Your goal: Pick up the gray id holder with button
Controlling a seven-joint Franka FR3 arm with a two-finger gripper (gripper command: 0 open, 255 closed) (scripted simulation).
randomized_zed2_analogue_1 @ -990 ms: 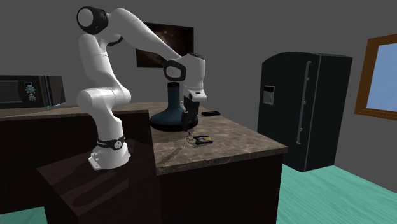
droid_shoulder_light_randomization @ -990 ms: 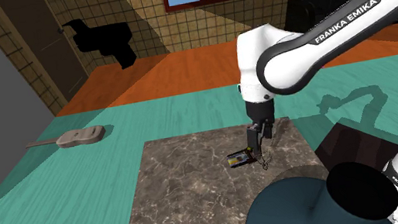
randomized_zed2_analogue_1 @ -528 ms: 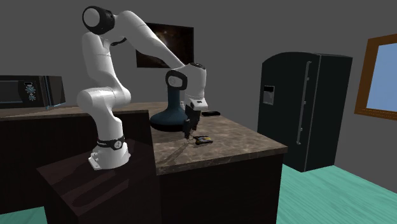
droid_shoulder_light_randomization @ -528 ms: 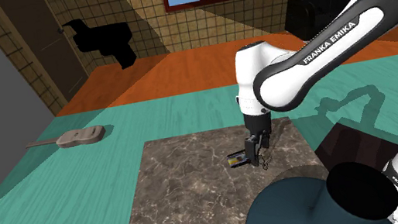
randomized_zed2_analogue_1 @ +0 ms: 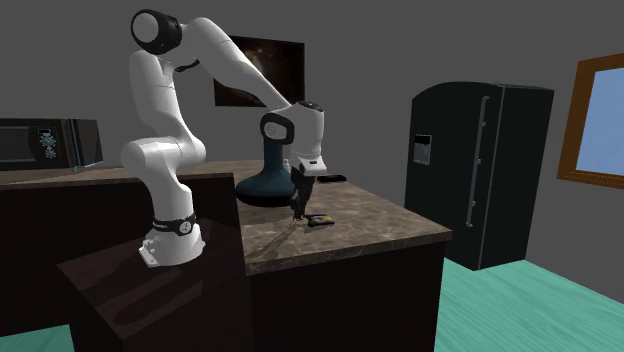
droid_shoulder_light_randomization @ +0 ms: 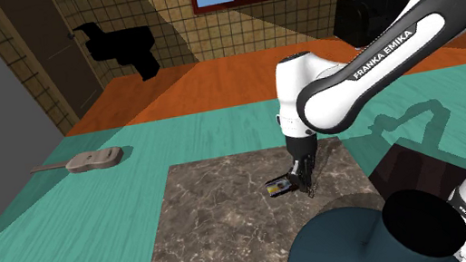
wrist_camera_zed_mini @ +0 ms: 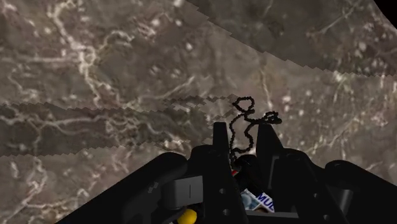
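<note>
The id holder (droid_shoulder_light_randomization: 276, 187) is a small dark card case with a yellow edge, lying on the marble countertop (droid_shoulder_light_randomization: 225, 231). My black gripper (droid_shoulder_light_randomization: 300, 182) stands straight down at the holder's end nearer the stand, on the countertop. In the second exterior view the gripper (randomized_zed2_analogue_1: 296, 211) touches down beside the holder (randomized_zed2_analogue_1: 321, 219). In the wrist view the gripper (wrist_camera_zed_mini: 243, 128) is shut, and its fingers (wrist_camera_zed_mini: 220, 143) clasp the holder's top, with the black bead chain (wrist_camera_zed_mini: 245, 118) looping out past the tips. A white and blue corner of the holder (wrist_camera_zed_mini: 258, 201) shows between the fingers.
A big dark blue rounded object (droid_shoulder_light_randomization: 349, 239) stands on the countertop close to the stand, right behind the gripper (randomized_zed2_analogue_1: 265, 185). A small black item (randomized_zed2_analogue_1: 331, 178) lies further back. On the teal floor lies a guitar (droid_shoulder_light_randomization: 93, 158). A black fridge (randomized_zed2_analogue_1: 478, 170) and a microwave (randomized_zed2_analogue_1: 45, 143) stand farther off.
The arm has come down onto the holder's chain end. The fingers, apart earlier, have shut there.
</note>
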